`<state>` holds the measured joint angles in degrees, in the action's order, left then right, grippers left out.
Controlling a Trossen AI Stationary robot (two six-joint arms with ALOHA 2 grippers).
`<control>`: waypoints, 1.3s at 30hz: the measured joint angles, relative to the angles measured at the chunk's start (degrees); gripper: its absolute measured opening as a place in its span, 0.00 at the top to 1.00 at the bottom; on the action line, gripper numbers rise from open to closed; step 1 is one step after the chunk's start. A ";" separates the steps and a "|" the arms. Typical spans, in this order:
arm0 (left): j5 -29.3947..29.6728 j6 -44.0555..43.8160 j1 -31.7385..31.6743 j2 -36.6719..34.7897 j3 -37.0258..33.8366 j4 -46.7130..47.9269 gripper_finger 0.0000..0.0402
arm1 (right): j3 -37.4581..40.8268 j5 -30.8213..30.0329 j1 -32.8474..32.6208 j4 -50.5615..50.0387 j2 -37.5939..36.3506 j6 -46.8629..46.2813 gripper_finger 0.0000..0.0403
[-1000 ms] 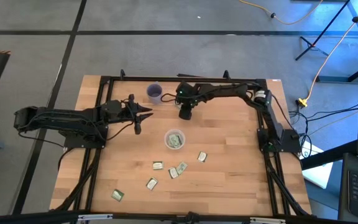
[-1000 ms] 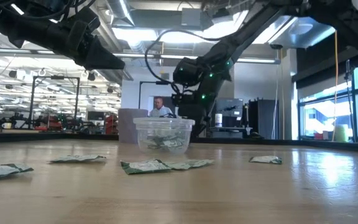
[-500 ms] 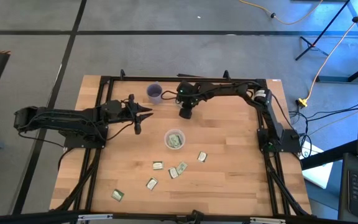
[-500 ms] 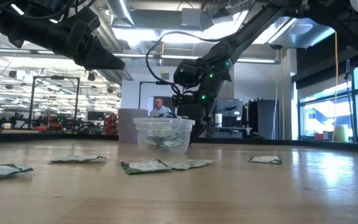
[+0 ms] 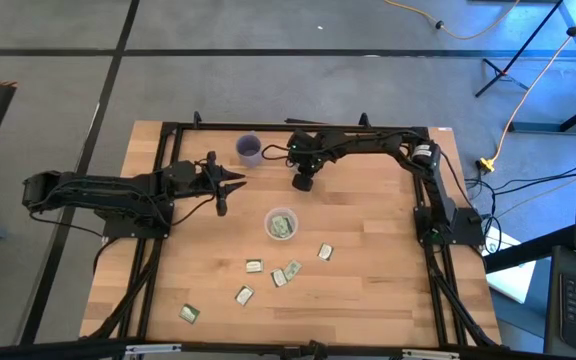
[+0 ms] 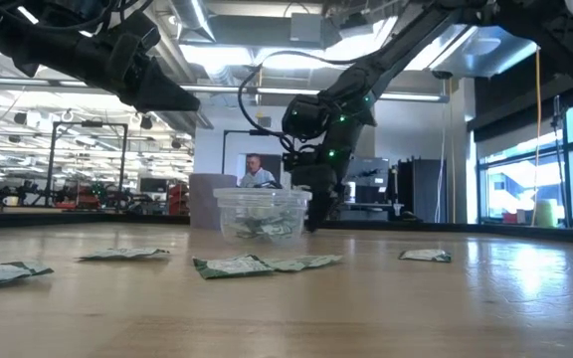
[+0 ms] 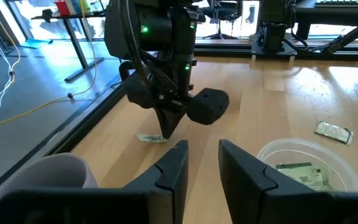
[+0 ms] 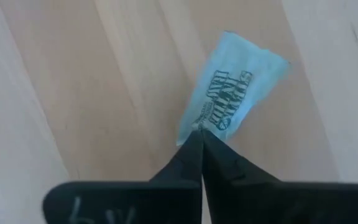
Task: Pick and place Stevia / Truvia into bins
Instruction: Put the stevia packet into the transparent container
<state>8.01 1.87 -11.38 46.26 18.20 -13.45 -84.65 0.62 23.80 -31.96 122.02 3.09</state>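
Six green-and-white paper sachets lie loose on the pale wooden worktop in the high view, near the small clear plastic cup holding more. Low view: right claw points down behind that cup. Left wrist view: left claw hovers parted and empty. Right wrist view: right claw is pressed together, pinching one sachet's edge on the worktop

right tool now shut on sachet

Wooden table with clear cup, purple cup, scattered sachets.
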 joint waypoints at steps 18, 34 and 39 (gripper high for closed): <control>-0.11 -0.15 0.01 0.00 0.00 0.45 0.79 | -0.28 1.01 -14.17 -8.04 -11.41 -4.00 1.00; -0.13 -0.20 0.02 0.00 0.00 0.42 0.79 | -0.30 -2.02 -25.22 -5.15 -10.92 -14.16 1.00; -0.15 -0.17 0.02 0.01 0.00 0.42 0.79 | -0.32 -2.00 -25.56 -4.90 -9.02 -14.88 1.00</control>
<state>7.86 1.70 -11.35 46.27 18.20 -13.04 -84.97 -1.39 -1.76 -36.86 113.00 -11.79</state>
